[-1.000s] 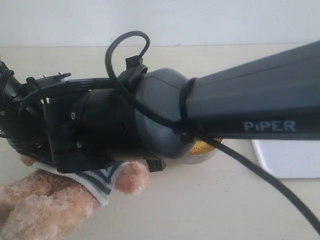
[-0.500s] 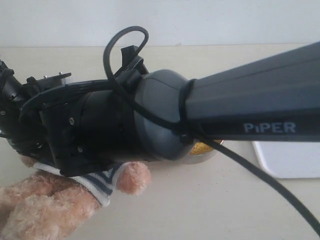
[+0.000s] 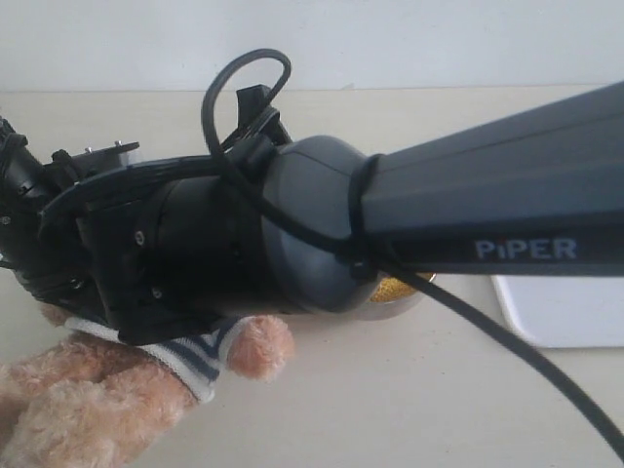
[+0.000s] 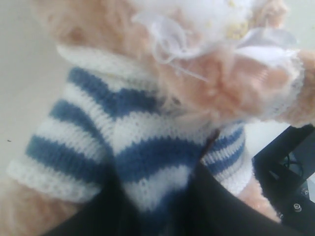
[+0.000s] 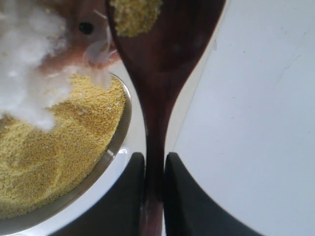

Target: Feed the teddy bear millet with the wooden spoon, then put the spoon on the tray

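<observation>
Light is soft, even and fairly bright, with no hard shadows. Only a faint shade lies on the table (image 3: 390, 390) under the black arm (image 3: 468, 205), whose dark casing loses detail. The exterior view is slightly hazy, and the tray (image 3: 565, 312) is washed to plain white. Close up, the teddy bear (image 4: 123, 142) is blurred, its white fluff blown out. The wooden spoon (image 5: 157, 73) and millet (image 5: 59, 147) are sharper.

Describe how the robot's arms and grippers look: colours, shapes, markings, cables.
The right arm is a dark grey flat-sided link with white PiPER lettering, a rounded grey joint housing and a black wrist. A black cable loops over it. The right gripper has black fingers; the left gripper looks black too.
</observation>
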`<state>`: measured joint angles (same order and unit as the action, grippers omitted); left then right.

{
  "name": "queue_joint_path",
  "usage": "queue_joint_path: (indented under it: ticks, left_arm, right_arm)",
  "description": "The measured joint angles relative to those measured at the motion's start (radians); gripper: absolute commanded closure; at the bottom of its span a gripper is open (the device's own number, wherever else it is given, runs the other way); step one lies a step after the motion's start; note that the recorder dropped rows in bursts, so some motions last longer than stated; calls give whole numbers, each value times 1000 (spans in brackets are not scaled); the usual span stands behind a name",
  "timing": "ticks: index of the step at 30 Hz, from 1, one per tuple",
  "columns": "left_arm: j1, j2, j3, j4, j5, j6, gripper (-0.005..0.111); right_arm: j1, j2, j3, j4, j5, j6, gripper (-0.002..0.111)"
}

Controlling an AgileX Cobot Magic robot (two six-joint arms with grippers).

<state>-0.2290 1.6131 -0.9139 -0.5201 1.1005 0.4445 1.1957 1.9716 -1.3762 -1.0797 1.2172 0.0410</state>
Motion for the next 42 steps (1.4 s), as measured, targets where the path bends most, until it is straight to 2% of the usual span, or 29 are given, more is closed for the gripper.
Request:
queue_joint_path:
  ticks: [13, 26, 42]
  left_arm:
    - [0, 0, 0, 74, 13, 2, 103]
    - [0, 0, 0, 80, 15, 4, 103]
    - [0, 0, 0, 80, 15, 4, 103]
  right_arm:
    - [0, 0, 0, 45, -50, -71, 109]
    - [0, 0, 2, 72, -100, -151, 109]
    - [0, 0, 2, 33, -63, -116, 109]
